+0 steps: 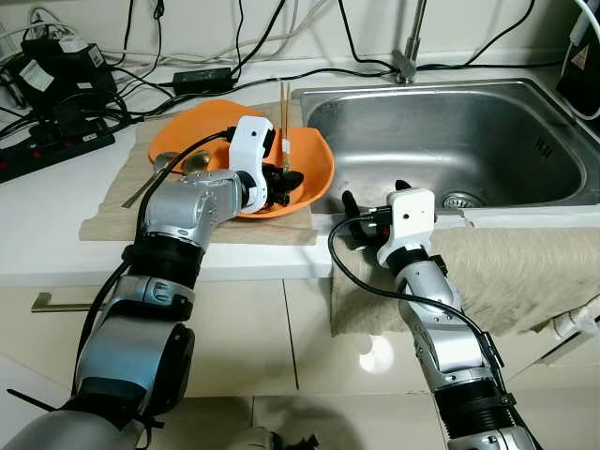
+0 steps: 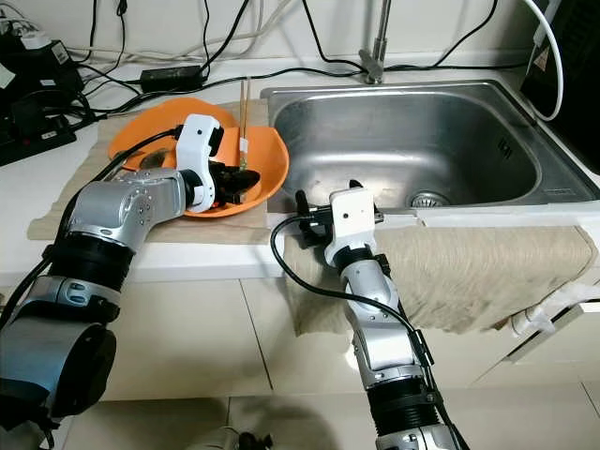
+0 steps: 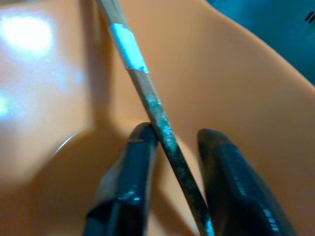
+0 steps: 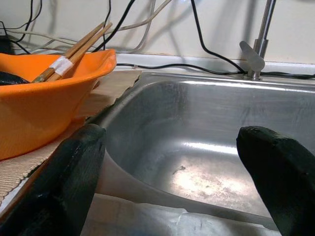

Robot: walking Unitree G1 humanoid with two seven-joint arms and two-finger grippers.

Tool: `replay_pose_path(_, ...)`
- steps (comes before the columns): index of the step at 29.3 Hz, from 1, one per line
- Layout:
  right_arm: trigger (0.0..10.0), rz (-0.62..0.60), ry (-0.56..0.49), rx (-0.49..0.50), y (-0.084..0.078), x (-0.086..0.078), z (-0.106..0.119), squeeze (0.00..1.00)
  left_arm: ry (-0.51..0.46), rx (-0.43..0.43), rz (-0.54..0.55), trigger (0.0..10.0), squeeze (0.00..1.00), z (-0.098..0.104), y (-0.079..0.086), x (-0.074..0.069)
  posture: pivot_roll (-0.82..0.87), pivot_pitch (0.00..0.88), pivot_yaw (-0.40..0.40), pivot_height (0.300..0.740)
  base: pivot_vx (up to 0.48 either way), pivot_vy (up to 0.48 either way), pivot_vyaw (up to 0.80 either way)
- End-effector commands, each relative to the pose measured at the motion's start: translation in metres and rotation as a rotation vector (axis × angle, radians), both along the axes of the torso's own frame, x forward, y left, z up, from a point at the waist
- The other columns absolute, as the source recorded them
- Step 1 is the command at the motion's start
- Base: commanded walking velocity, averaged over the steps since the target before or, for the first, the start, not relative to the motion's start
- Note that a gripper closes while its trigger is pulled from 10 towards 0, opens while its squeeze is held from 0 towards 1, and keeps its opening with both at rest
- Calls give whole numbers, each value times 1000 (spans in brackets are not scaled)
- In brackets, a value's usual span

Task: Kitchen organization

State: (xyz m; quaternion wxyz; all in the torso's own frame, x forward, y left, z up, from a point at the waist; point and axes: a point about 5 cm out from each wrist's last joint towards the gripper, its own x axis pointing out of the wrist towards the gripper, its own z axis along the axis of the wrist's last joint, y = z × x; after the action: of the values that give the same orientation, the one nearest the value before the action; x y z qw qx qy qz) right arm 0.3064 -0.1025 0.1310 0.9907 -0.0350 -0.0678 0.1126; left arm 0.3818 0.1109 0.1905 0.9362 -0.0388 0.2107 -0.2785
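In the left eye view I see the orange bowl (image 1: 314, 164) on a beige cloth mat (image 1: 112, 211), which lies on the white surface (image 1: 56, 248) just beside the steel sink (image 1: 469, 141). My left end effector (image 1: 284, 181) is down inside the bowl, at the lower part of the wooden chopsticks (image 1: 284, 112). The chopsticks lean on the far rim of the bowl and carry a white tape band. A metal spoon (image 1: 169, 169) lies at the left side of the bowl. My right end effector (image 1: 373, 208) is at the front left corner of the sink, above a beige towel (image 1: 525, 272) that hangs over the surface edge. Black cables and a power strip (image 1: 52, 150) lie at the back left.

In the right eye view the same scene appears; the faucet (image 2: 375, 47) stands behind the sink.

In the left wrist view the two black fingers (image 3: 128, 182) stand a little apart, with one chopstick passing between them. The stick touches one finger, the other is just beside it, so they are around it but not yet pressed together.

In the right wrist view the fingers (image 4: 74, 177) are spread wide, holding nothing. Beyond them I see the sink basin, and the orange bowl with the taped chopsticks at one side.
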Motion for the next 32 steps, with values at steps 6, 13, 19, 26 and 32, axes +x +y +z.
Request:
replay_pose_path(6,10000,-9,98,-7,-2,-4,-21,0,-111,-37,-24,0,0,24,-3,5,78,0,86,740,0,0,0)
replay_pose_path(13,10000,-26,97,-10,-5,-2,-21,0,-268,-104,-83,0,0,55,-11,4,77,0,85,740,0,0,0)
replay_pose_path(19,10000,-86,85,-2,-16,4,-17,0,-308,-131,-119,0,0,63,-14,2,76,0,84,740,0,0,0)
replay_pose_path(26,10000,-171,77,250,-38,19,4,0,-317,-191,-159,0,0,68,-27,-4,74,0,88,740,0,0,0)
replay_pose_path(32,10000,-192,79,383,-53,30,17,0,-306,-196,-172,0,0,58,-35,-5,62,0,89,740,0,0,0)
